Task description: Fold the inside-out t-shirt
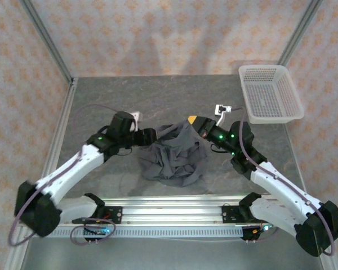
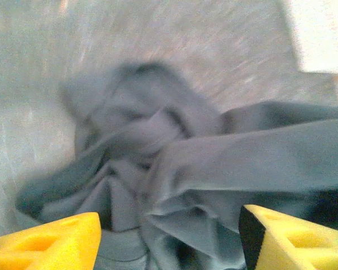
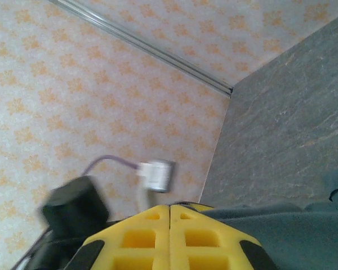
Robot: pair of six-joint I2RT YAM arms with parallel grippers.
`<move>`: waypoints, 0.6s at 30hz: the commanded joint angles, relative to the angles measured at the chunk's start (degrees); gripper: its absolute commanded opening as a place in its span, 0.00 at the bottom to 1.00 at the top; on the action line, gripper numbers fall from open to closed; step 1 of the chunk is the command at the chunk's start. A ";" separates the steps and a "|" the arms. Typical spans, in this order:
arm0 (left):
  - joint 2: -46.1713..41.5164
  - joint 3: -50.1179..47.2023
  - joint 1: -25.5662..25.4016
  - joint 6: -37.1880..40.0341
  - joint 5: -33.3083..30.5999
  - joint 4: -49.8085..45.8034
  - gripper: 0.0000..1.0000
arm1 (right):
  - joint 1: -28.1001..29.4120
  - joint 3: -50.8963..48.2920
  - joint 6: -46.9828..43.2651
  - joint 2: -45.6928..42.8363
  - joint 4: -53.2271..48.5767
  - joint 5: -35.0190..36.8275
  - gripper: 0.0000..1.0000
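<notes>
The inside-out t-shirt lies as a crumpled dark slate-grey heap in the middle of the table, with one part pulled up toward the right. My right gripper holds that raised part. In the right wrist view its yellow fingers are pressed together, and grey cloth trails off from their tip. My left gripper is at the heap's upper left edge. In the left wrist view its gripper is open, yellow fingers wide apart, with folds of the t-shirt lying between and beyond them.
A white mesh basket stands at the table's back right corner. The grey table is closed in by patterned walls on three sides. A metal rail with both arm bases runs along the near edge.
</notes>
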 commanded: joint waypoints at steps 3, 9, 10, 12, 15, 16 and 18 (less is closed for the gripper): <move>-2.50 6.62 -6.12 17.23 0.04 -6.15 0.71 | -0.54 4.78 -4.93 2.46 -3.17 -5.02 0.00; 6.31 12.70 -7.61 23.97 -1.09 -8.08 0.71 | -0.54 7.81 -4.74 4.16 -3.64 -8.55 0.00; 7.57 13.00 -7.61 24.18 -1.31 -7.07 0.72 | -0.54 8.25 -4.74 4.28 -3.81 -9.06 0.00; 9.81 13.13 -7.61 24.15 -1.89 -4.64 0.72 | -0.52 8.83 -4.48 4.55 -3.88 -10.36 0.00; 12.62 13.99 -7.61 22.58 -3.00 -1.03 0.72 | -0.54 9.29 -4.30 4.71 -3.90 -12.06 0.00; 13.13 14.30 -7.61 21.74 -3.48 0.19 0.72 | -0.54 9.35 -4.31 4.63 -4.21 -12.40 0.00; 13.30 14.28 -7.61 20.17 -4.80 2.66 0.72 | -0.54 9.18 -4.31 4.56 -4.33 -13.62 0.00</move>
